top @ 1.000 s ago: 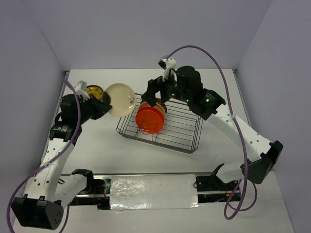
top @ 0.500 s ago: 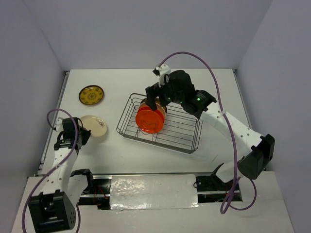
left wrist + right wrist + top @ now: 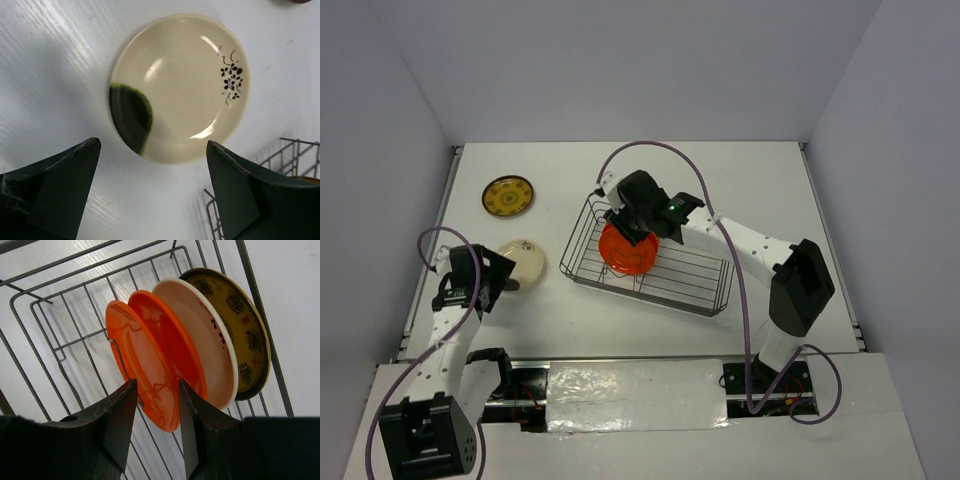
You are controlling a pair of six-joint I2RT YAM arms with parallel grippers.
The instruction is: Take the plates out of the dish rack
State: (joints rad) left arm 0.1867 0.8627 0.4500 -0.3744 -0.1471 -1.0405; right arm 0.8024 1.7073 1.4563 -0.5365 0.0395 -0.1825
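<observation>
Straddling front orange plate [image 3: 142, 360] rim w/ R gripper [image 3: 156, 386]

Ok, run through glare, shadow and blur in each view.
Left wrist: bright glare streaks and a dark patch on the cream plate; left tool fingers dark, soft. Right wrist: glossy highlights on the front orange plate, dish rack wire sharp. Top: even light, soft shadows.
</observation>
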